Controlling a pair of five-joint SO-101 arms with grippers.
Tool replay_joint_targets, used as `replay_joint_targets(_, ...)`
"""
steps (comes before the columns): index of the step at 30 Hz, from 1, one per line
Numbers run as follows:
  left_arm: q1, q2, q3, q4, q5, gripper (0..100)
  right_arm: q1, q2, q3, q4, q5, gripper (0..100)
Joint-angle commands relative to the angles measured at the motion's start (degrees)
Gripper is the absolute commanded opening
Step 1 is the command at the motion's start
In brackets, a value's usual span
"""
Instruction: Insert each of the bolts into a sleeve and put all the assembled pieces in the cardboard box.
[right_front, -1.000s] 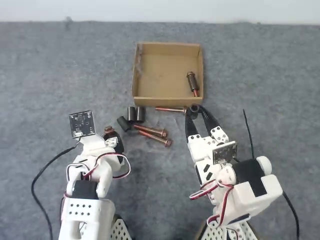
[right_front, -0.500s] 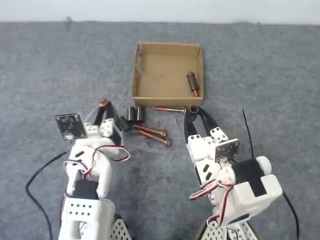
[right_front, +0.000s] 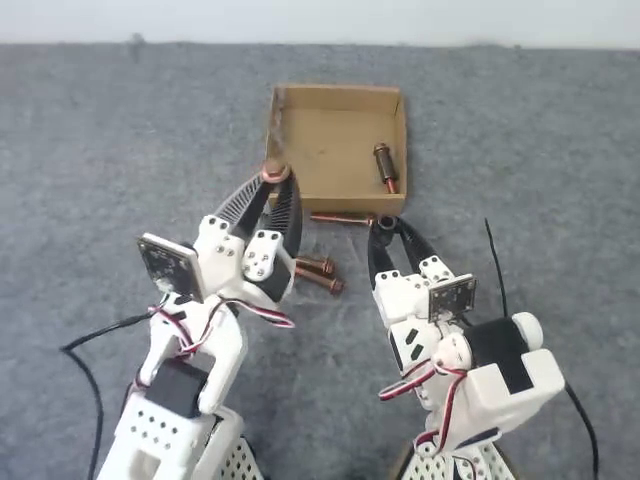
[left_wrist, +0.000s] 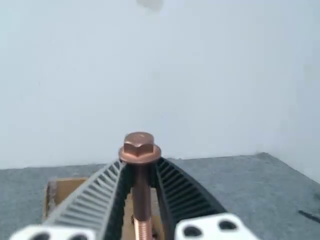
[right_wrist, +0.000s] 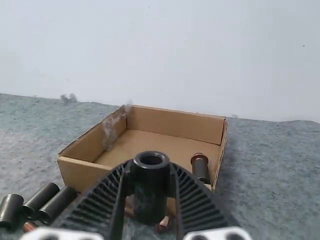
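My left gripper (right_front: 275, 183) is shut on a copper bolt (right_front: 273, 171), held upright with its hex head (left_wrist: 140, 147) up, over the near left corner of the cardboard box (right_front: 338, 92). My right gripper (right_front: 388, 226) is shut on a black sleeve (right_front: 387, 219), upright with its bore (right_wrist: 150, 161) facing up, just in front of the box's (right_wrist: 175, 123) near wall. One assembled piece (right_front: 385, 167) lies inside the box at the right. A loose bolt (right_front: 340, 217) lies along the box front; two more bolts (right_front: 320, 273) lie partly under the left gripper.
Three loose black sleeves (right_wrist: 37, 201) lie on the grey carpet in front of the box's left corner, as the right wrist view shows. A black cable (right_front: 497, 262) runs past the right arm. A white wall stands behind the table.
The left arm has lifted and swung forward and to the right with the bolt, from the near left of the table to the box's corner. The right arm has barely moved.
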Motion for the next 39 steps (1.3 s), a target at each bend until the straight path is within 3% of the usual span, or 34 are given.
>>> replay_joint_targets(1, 1.2, 7.7, -8.9, 0.5, -0.4, 1, -1.3, -2.5, 1.8, 0.3, -0.6, 0.6)
replay_joint_targets(7, 1.5, 27.3, -20.9, 0.4, -0.4, 1, -0.9, -2.5, 1.8, 0.3, -0.6, 0.6)
replay_joint_targets(16, 10.7, 35.3, -23.3, 0.0, -0.5, 1, -0.9, -2.5, 1.8, 0.4, -0.6, 0.6)
replay_joint_targets(22, 11.0, 45.3, -23.2, -10.5, -0.6, 1, -2.3, -2.5, 1.8, 3.2, -0.6, 0.6)
replay_joint_targets(39, 11.5, 59.2, -23.2, -23.2, -0.5, 1, -1.9, -2.5, 1.8, 3.0, -0.4, 0.6)
